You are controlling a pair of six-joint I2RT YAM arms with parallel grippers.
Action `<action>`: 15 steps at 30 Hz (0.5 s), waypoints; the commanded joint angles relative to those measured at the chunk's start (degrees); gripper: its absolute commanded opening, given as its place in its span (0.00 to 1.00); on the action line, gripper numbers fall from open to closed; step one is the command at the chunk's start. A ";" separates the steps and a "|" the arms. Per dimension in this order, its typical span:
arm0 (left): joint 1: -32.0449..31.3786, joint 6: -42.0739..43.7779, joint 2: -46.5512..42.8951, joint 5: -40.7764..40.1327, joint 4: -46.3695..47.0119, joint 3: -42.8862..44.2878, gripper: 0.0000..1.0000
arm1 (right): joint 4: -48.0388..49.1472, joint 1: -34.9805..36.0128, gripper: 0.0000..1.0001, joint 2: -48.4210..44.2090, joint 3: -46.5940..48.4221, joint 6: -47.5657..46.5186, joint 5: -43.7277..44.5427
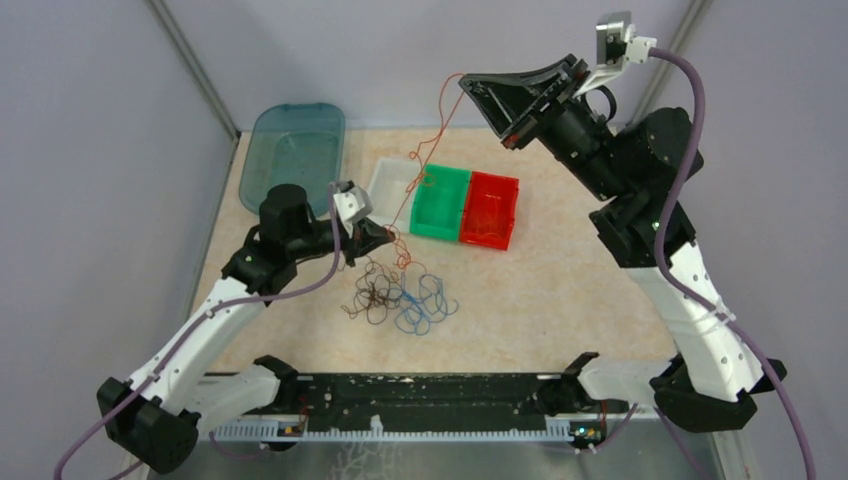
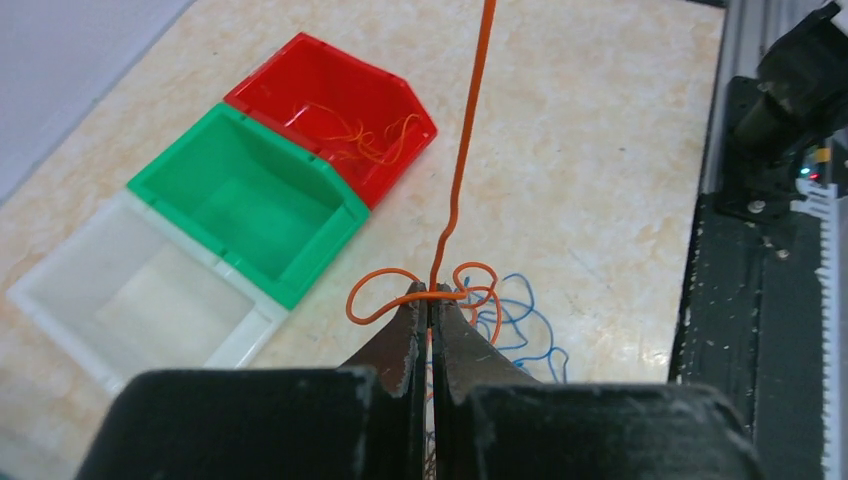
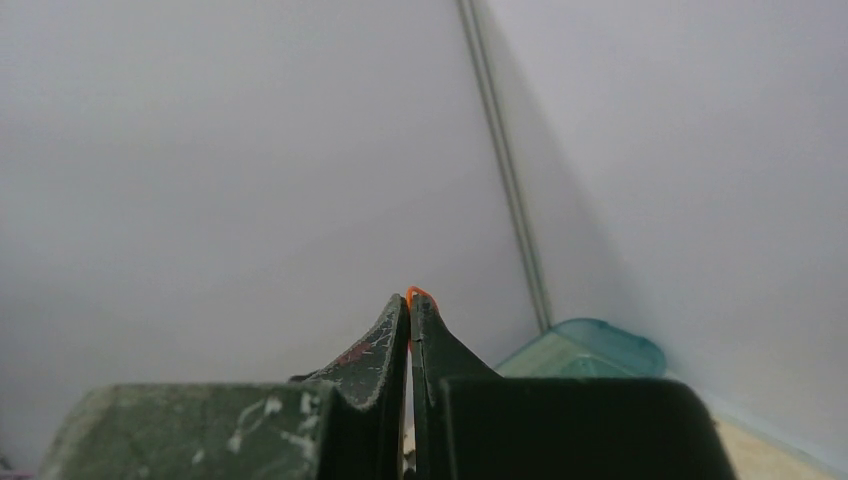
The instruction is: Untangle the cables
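The left pincer (image 1: 388,238) was well above the bench (image 1: 580,290). It was shut tight on the orange cable (image 1: 430,150), close to some small loops in it. The right pincer (image 1: 466,84) was high in the air, at 1 o'clock from the left one. It was shut on the top end of the same cable. The cable ran almost straight from one pincer to the other.

The other cables (image 1: 400,298), blue and brown, lay in a curly heap on the bench, at 6 o'clock from the left pincer and well below it.

Three bins sat in a row at 1 o'clock from the heap: a white bin (image 1: 390,183), a green bin (image 1: 440,205) and a red bin (image 1: 497,181). Some thin orange wire lay in the red bin. A blue-green tray (image 1: 295,150) lay at 11 o'clock from the heap, well apart from it.
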 commanded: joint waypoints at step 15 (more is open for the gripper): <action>6.48 8.05 -5.21 7.26 -10.72 -2.32 0.84 | -4.93 -0.44 0.00 -4.25 10.20 -13.89 15.18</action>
